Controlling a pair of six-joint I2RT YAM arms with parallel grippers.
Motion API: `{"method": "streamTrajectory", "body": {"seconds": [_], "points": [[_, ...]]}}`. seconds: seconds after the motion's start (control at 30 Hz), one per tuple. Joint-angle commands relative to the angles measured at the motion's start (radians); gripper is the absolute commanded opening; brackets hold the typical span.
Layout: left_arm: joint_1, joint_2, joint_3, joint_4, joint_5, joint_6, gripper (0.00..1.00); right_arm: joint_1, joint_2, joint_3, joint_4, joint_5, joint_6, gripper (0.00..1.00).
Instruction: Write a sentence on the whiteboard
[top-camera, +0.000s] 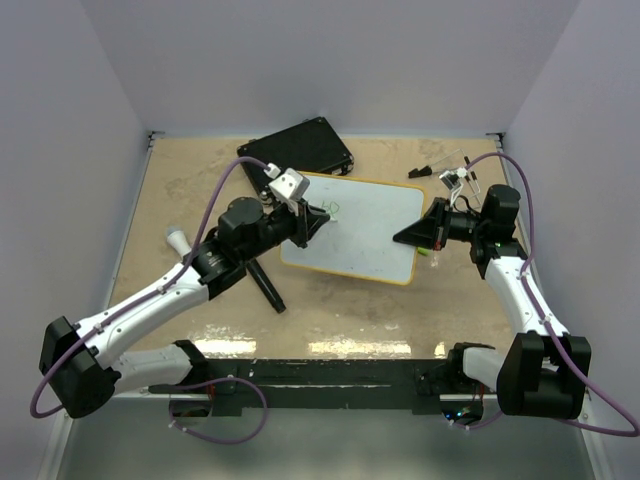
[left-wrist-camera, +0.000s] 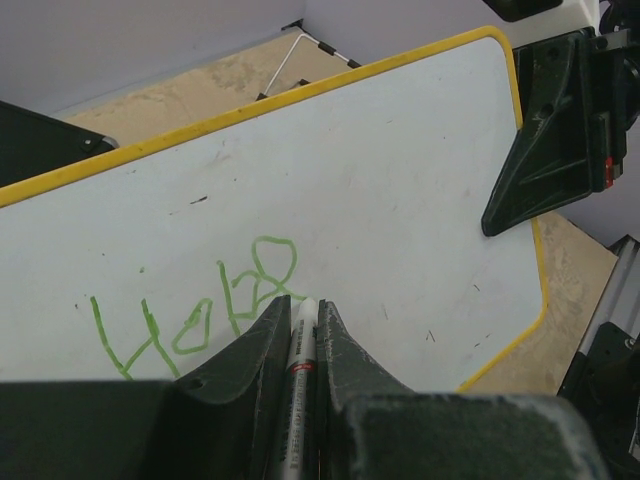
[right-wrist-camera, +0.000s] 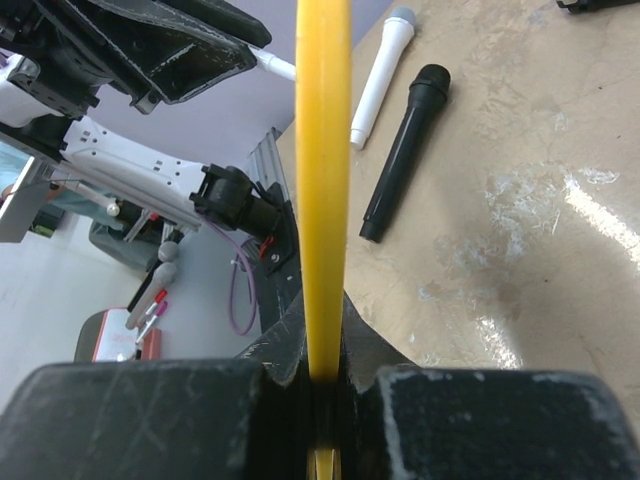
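White-faced, yellow-rimmed whiteboard (top-camera: 365, 235); green sentence (left-wrist-camera: 205, 312); black case (top-camera: 298, 147) behind whiteboard; mottled beige tabletop (top-camera: 340, 310); black microphone (top-camera: 266, 283) and grey-capped white microphone (top-camera: 178, 240) left of whiteboard.

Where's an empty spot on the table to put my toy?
Bare tabletop: between the whiteboard and the arm bases, and the far left corner beside the black case. Crowded: left of the board, where the black microphone and white microphone lie by the left arm.

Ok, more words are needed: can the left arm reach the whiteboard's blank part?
Probably yes: the left gripper holds its marker tip at the whiteboard, with bare face beside the sentence; the right gripper only clamps the right edge.
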Motion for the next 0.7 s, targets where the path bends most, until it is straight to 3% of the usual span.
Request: {"method": "streamTrajectory", "body": {"seconds": [0.0, 0.2, 0.67], "points": [[0.001, 0.028, 0.036, 0.036, 0.03, -0.026, 0.0, 0.002, -0.028, 0.063, 0.032, -0.061, 0.003, 0.0], [0.003, 0.029, 0.058, 0.081, 0.047, -0.04, 0.0, 0.002, -0.027, 0.063, 0.035, -0.063, 0.003, 0.0], [0.012, -0.162, 0.03, 0.108, 0.044, -0.086, 0.0, 0.002, -0.039, 0.06, 0.04, -0.061, -0.005, 0.0]]}}
